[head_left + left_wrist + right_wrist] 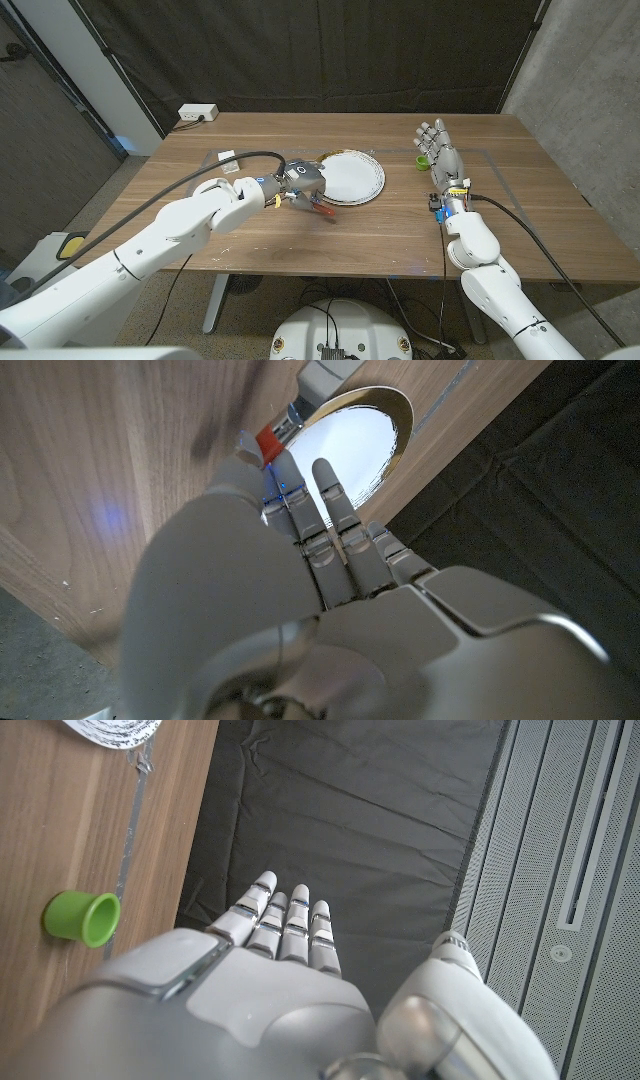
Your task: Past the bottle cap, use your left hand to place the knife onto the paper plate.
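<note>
The knife (pixel 320 209) has a red handle and is held in the left hand (pixel 300 184). It sits low over the wooden bench (pixel 250 230), just beside the near left edge of the paper plate (pixel 352 178). In the left wrist view, the red handle (pixel 268 442) sticks out past the fingers (pixel 330 485), and a flat grey part of the knife reaches over the rim of the white plate (pixel 385 410). The pictures do not show clearly whether the knife touches the plate.

The plate is round and white with a dark trim, and it lies near the middle of the bench.

The green bottle cap (pixel 422 162) stands on the bench to the right of the plate, apart from it. It is just beside the right hand (pixel 443 160). In the right wrist view, the cap (pixel 82 917) looks like a small green cup lying near a strip of tape on the wood.

The right hand holds nothing. Its fingers (pixel 285 925) are straight and reach up, close side by side.

A white power strip (pixel 198 114) sits at the far left corner of the bench.
</note>
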`<state>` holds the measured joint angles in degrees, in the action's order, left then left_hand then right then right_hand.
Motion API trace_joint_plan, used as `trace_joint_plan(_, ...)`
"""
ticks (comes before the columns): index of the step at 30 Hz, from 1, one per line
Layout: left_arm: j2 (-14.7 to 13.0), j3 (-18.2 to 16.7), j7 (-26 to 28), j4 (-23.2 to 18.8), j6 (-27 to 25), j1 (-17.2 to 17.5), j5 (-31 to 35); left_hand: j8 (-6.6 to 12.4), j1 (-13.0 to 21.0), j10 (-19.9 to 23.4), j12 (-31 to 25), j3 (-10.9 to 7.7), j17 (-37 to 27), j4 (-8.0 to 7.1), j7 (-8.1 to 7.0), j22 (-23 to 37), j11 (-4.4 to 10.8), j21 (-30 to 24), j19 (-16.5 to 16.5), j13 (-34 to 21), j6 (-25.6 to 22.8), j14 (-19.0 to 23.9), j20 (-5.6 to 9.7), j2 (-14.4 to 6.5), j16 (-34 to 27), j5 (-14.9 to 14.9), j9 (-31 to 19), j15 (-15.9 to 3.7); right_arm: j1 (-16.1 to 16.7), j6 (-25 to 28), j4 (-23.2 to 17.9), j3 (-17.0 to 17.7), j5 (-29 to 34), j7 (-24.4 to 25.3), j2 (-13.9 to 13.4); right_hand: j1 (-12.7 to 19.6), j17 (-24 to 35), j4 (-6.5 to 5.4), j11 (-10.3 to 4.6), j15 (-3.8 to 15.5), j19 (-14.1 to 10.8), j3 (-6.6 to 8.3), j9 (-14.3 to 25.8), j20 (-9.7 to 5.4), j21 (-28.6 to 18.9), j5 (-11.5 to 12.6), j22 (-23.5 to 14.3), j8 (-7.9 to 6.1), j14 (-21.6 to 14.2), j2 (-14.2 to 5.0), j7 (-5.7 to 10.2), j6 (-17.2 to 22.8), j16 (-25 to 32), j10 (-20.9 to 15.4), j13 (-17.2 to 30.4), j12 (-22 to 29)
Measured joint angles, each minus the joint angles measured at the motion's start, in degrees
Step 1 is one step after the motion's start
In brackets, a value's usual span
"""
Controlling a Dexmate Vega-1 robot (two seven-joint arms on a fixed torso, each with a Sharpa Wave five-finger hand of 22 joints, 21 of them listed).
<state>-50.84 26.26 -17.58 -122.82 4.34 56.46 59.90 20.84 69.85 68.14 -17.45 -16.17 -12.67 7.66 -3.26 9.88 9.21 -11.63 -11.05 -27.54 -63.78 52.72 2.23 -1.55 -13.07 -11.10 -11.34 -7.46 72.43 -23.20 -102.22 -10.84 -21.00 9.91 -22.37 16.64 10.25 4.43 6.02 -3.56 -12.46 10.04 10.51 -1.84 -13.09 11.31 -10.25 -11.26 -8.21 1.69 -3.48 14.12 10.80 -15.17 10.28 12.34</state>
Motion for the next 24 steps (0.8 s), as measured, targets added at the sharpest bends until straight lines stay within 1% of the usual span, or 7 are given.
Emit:
trace_joint_plan(6, 0.89, -0.01, 0.90, 1.62, -0.24, -1.41, -0.64, 0.37, 0.00, 0.00, 0.01, -0.09, -0.27, 0.09, 0.00, 0.00, 0.00, 0.00, 0.00, -0.79, 0.00, 0.00, 0.00, 0.00, 0.21, 0.02, 0.01, 0.00, -0.35, 0.33, 0.21, -0.11, 0.02, 0.05, 0.07, -0.23, 0.00, 0.00, 0.00, 0.00, 0.00, 0.00, 0.00, 0.00, 0.39, 0.00, 0.00, 0.00, 0.00, -0.23, 0.00, 0.00, 0.00, 0.00, 0.00, 0.00)
trace_joint_plan(12, 2.07, 0.42, 2.41, 4.19, -0.30, -3.28, -1.92, 0.42, 0.00, -0.32, 0.01, -0.24, -0.26, 0.24, 0.14, 0.00, 0.30, 0.38, 0.00, -1.31, 0.14, 0.00, 0.00, 0.00, 0.21, 0.05, -0.02, 0.00, -0.72, 0.66, 0.48, -0.20, 0.02, 0.31, 0.24, -0.22, 0.00, 0.00, 0.00, 0.00, 0.00, 0.00, 0.00, 0.00, 0.38, 0.00, 0.00, 0.00, 0.00, -0.22, 0.00, 0.00, 0.00, 0.00, 0.00, 0.00)
trace_joint_plan(19, 3.71, 2.10, 4.96, 7.89, 0.60, -6.64, -2.80, 0.79, 0.00, -0.34, 0.03, -0.34, -0.26, 0.34, 0.72, 0.00, 0.29, 0.41, 0.00, -1.98, 0.73, -0.14, 0.00, 0.00, 0.66, 0.10, -0.25, 0.14, -1.06, 0.90, 0.85, -0.28, 0.02, 0.57, 0.45, -0.22, 0.00, 0.00, 0.00, 0.01, 0.00, 0.00, 0.00, 0.00, 0.38, 0.00, 0.00, 0.00, 0.01, -0.22, 0.00, 0.00, 0.00, 0.00, 0.00, 0.00)
trace_joint_plan(20, 3.84, 2.28, 4.96, 8.20, 0.60, -6.95, -2.80, 0.79, 0.00, -0.34, 0.07, -0.56, -0.26, 0.56, 0.73, 0.00, 0.29, 0.41, 0.01, -2.01, 0.72, -0.23, 0.00, 0.00, 0.66, 0.20, -0.27, 0.22, -1.06, 0.91, 0.85, -0.28, 0.02, 0.57, 0.45, -0.22, 0.00, 0.00, 0.00, 0.01, 0.00, 0.00, 0.00, 0.00, 0.38, 0.00, 0.00, 0.00, 0.01, -0.22, 0.00, 0.00, 0.00, 0.00, 0.00, 0.00)
trace_joint_plan(21, 4.08, 2.57, 6.23, 8.74, 1.29, -7.43, -2.86, 0.86, 0.00, -0.34, 0.13, -0.56, -0.26, 0.56, 0.72, 0.00, 0.29, 0.41, 0.00, -2.03, 0.72, -0.23, 0.00, 0.00, 0.66, 0.22, -0.27, 0.22, -1.20, 0.92, 1.05, -0.31, 0.01, 0.59, 0.55, -0.22, 0.00, 0.00, 0.00, 0.01, 0.00, 0.00, 0.00, 0.00, 0.37, 0.00, 0.00, 0.00, 0.01, -0.22, 0.00, 0.00, 0.00, 0.00, 0.00, 0.00)
trace_joint_plan(23, 4.63, 3.21, 6.23, 9.87, 1.29, -8.50, -2.86, 1.00, 0.00, -0.34, 0.18, -0.57, -0.26, 0.56, 0.72, 0.00, 0.28, 0.41, 0.01, -2.44, 0.73, -0.23, 0.00, 0.00, 0.66, 0.26, -0.27, 0.22, -1.20, 0.98, 1.05, -0.31, -0.04, 0.62, 0.55, -0.22, 0.00, 0.00, 0.00, 0.01, 0.00, 0.00, 0.00, 0.00, 0.37, 0.00, 0.00, 0.00, 0.01, -0.22, 0.00, 0.00, 0.00, 0.00, 0.00, 0.00)
trace_joint_plan(24, 5.00, 3.67, 7.48, 10.65, 2.08, -9.21, -2.87, 1.00, 0.00, -0.35, 0.23, -0.57, -0.26, 0.57, 0.72, 0.00, 0.28, 0.41, 0.01, -2.47, 0.73, -0.23, 0.01, 0.00, 0.66, 0.26, -0.27, 0.22, -1.34, 1.01, 1.26, -0.33, -0.05, 0.62, 0.60, -0.22, 0.00, 0.00, 0.00, 0.01, 0.00, 0.00, 0.00, 0.00, 0.37, 0.00, 0.00, 0.00, 0.01, -0.22, 0.00, 0.00, 0.00, 0.00, 0.00, 0.00)
